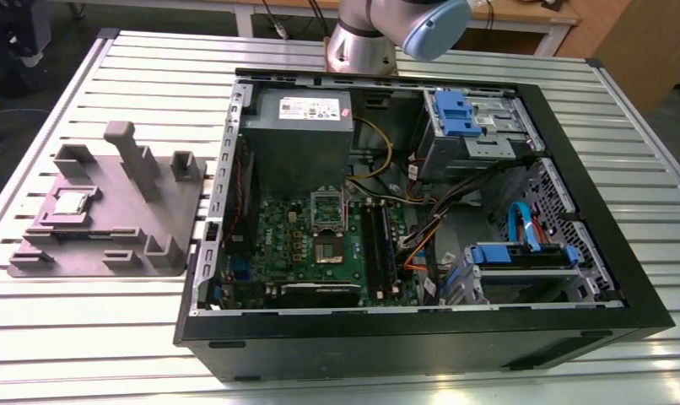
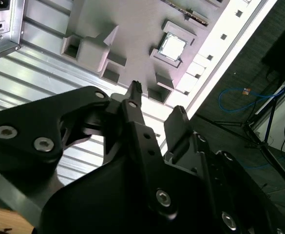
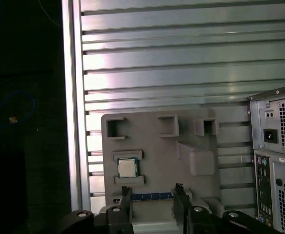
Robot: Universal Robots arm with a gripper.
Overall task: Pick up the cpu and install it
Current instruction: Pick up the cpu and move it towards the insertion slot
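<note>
Aluminium slats form the ribbed table point(image 1: 148, 76) that carries everything else. An open black computer case point(image 1: 430, 342) lies on it toward the exterior view's right. The robot arm point(image 1: 369, 38) rises at the case's far edge. Inside the case sit a grey power supply box point(image 1: 300, 135) and a green motherboard point(image 1: 278, 232), with a silver socket frame point(image 1: 329, 226) near the board's middle.

Just beside the case, on the exterior view's left, rests a grey moulded holder point(image 1: 171, 211) with raised blocks and pockets. The gripper point(image 3: 152, 195) hangs above this holder, well clear of its surface. Its two black fingers point(image 3: 125, 194) are spread apart and nothing is between them.

The cpu point(image 3: 127, 168) lies flat in a shallow square recess of the holder, framed by two low ridges, with its silvery top facing up. Both wrist views show it apart from the fingertips and untouched, outside the case.
</note>
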